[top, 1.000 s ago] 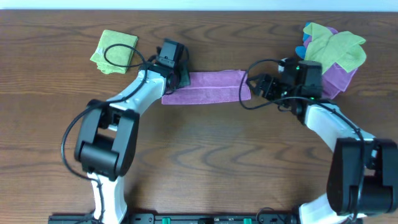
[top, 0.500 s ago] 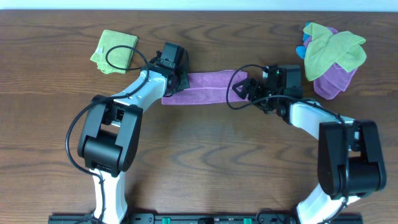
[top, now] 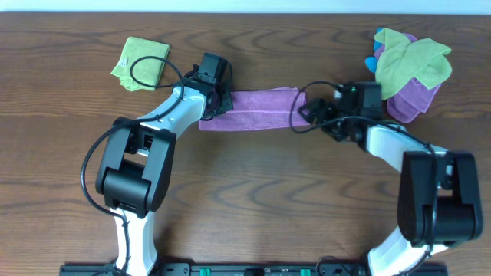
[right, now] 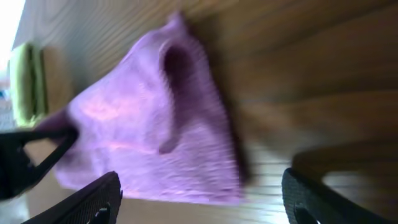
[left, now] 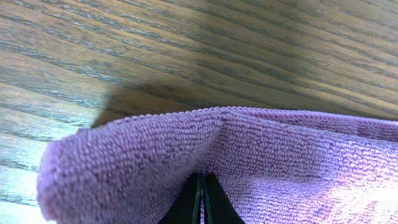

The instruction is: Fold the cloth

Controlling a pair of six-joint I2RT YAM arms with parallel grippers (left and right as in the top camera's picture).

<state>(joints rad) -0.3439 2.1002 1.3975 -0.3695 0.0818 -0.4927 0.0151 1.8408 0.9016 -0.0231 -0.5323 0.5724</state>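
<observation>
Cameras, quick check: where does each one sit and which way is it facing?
Overhead: above the table, looking straight down; both arms, the cloth lying between left pincer and right pincer.
Left wrist: low over the table, facing the cloth's fold; its shut fingertips show.
Right wrist: facing the cloth's end; both open fingers show.
Shared: all three see the purple cloth.

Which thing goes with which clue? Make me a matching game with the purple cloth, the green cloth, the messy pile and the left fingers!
Things:
1. purple cloth
2. green cloth
3. messy pile
4. left fingers

Clues:
A. bunched up, far right
B. shut on the purple cloth's end
C. long folded strip in the middle
D. small folded square, far left

Pairs: 1-C, 2-D, 3-A, 4-B
</observation>
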